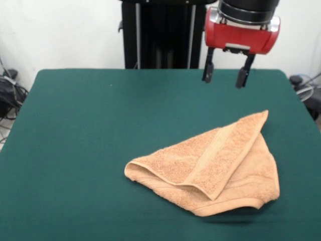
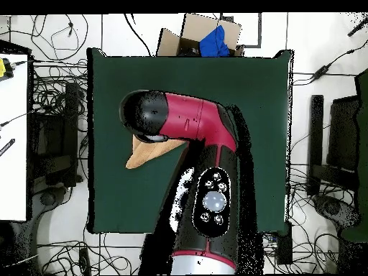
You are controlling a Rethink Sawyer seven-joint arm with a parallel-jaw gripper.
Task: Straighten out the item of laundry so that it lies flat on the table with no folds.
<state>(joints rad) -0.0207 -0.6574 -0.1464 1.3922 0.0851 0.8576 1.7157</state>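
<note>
The light orange-tan towel (image 1: pixel 213 168) lies on the dark green table (image 1: pixel 90 130) at the front right in the front view, folded over itself into a rough triangle with a hem band running diagonally across the top layer. Its tag does not show. My gripper (image 1: pixel 224 76) hangs open and empty in the air above and behind the towel's far corner, apart from it. In the overhead view the arm covers most of the towel (image 2: pixel 147 152); only a tan corner shows at the arm's left. The gripper itself is hidden there under the arm.
A cardboard box with a blue item (image 2: pixel 208 37) sits beyond the table's far edge in the overhead view. Cables and dark equipment (image 2: pixel 54 136) surround the table. The black pedestal (image 1: pixel 160 35) stands behind the table in the front view.
</note>
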